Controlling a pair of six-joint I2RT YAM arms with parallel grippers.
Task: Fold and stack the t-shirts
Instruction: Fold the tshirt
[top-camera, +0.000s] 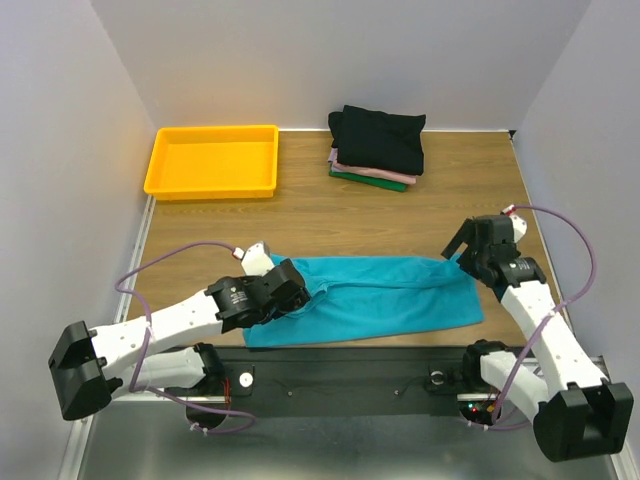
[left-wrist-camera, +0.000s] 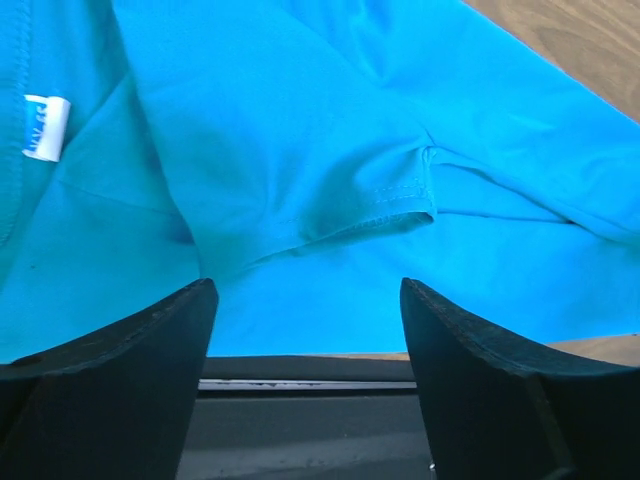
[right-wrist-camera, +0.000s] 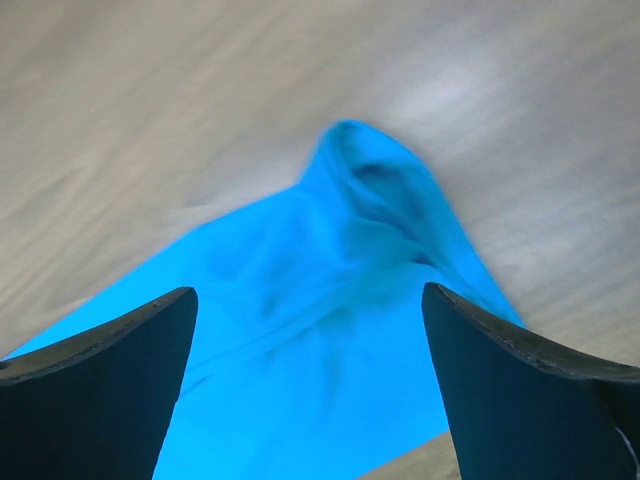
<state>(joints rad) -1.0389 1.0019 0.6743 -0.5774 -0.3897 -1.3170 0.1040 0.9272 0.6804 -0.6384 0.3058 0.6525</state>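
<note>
Two pincers stand open over one teal t-shirt, which lies spread as a long band across the near part of the wooden worktop, its near edge close to the worktop's front edge. The left pincer sits at the shirt's left end; in its wrist view, the left pincer has its black fingers wide apart with nothing between them. The teal cloth lies flat beyond them, showing a stitched sleeve hem and a small white label. The right pincer hangs at the shirt's far right corner. Its wrist view is blurred, yet the right pincer plainly has both fingers spread and the bunched teal fabric lies under the gap, not clamped.

At the far edge rests a stack of folded shirts: a black t-shirt on top, a pale pink one under it, and a dark green one lowest. A yellow plastic tray sits to their left, well apart.
</note>
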